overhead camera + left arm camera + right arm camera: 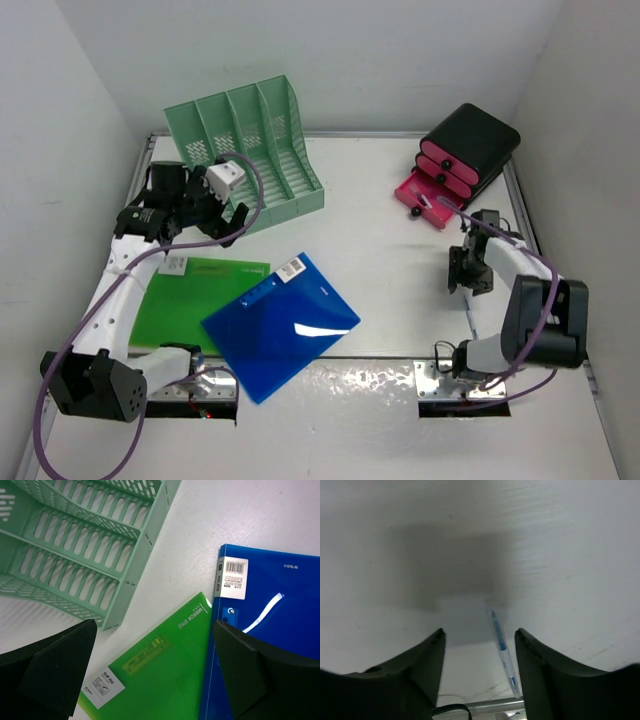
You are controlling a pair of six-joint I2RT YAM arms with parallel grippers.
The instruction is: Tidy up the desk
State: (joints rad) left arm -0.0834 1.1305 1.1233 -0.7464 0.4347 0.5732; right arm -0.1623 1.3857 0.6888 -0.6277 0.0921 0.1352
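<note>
The white desk (385, 255) holds a green clip file (190, 300) at the near left, with a blue folder (280, 325) overlapping its right edge. My left gripper (205, 212) is open and empty above them; in the left wrist view the green file (160, 675) and the blue folder (270, 590) lie below its spread fingers (252, 677). My right gripper (468, 272) is open and low over the bare desk. A clear pen with blue parts (503, 653) lies between its fingers, close to the right finger (545, 675) and untouched.
A mint-green slotted file rack (245, 150) stands at the back left, also showing in the left wrist view (80, 545). A black-and-pink drawer box (470, 145) sits at the back right with its lowest pink drawer (425, 195) pulled out. A metal rail (490, 706) edges the desk.
</note>
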